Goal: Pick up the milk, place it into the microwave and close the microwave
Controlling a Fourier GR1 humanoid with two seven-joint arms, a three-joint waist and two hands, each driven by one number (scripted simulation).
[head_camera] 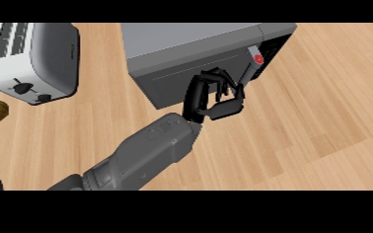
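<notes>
The grey microwave [191, 42] stands at the counter's back centre, and its door [175, 79] looks shut against the body. A red mark sits on the top end of the door handle, beside the control strip on its right. My left hand [198, 96] is right at the door's front, near the right end. Its fingers [232, 86] are loosely bent toward the door and hold nothing, with the thumb [224, 110] below them. The grey forearm [142, 155] comes in from the lower left. No milk shows anywhere. The right hand does not show.
A silver toaster [40, 59] with black knobs stands at the back left. A brown object [2, 110] peeks in at the left edge. Bare wooden counter [306, 128] spreads to the right of and below the microwave.
</notes>
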